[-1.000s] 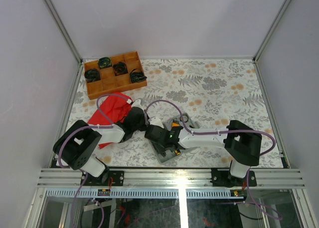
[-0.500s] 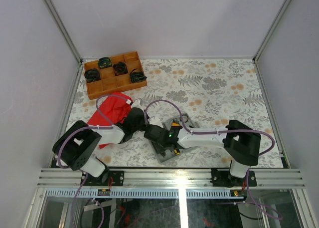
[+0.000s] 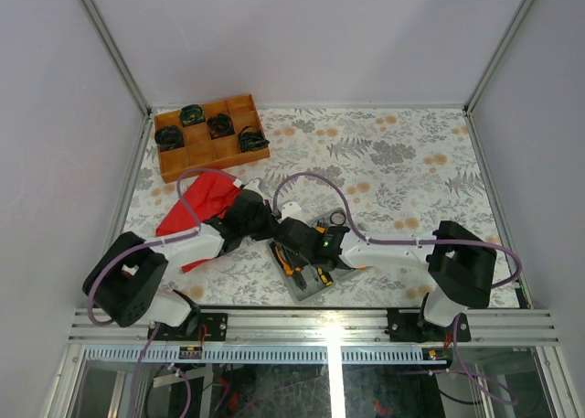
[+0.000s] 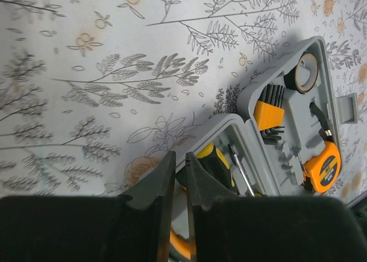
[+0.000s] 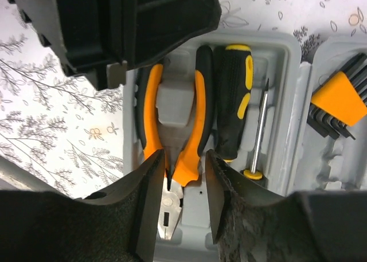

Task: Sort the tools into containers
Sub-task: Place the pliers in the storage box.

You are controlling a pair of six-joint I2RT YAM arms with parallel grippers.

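my right hand [image 5: 184,159] stands half-wide, its fingers straddling the orange-and-black pliers [image 5: 150,110]; i cannot tell whether they pinch. the pliers lie in a recess of the flat grey plastic tool case [image 5: 194,213], beside a black-and-yellow screwdriver [image 5: 232,101]. my left hand [image 4: 179,156], nearly closed on nothing, hovers over the case's edge above the floral tabletop [image 4: 86,101].

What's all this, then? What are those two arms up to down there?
The robot is sorting hand tools into a grey tool case lying open on the table. The right pincer hangs open above the orange pliers, which lie in their slot beside a screwdriver. The left pincer is shut and empty at the case's edge. A tape measure sits in the other half.
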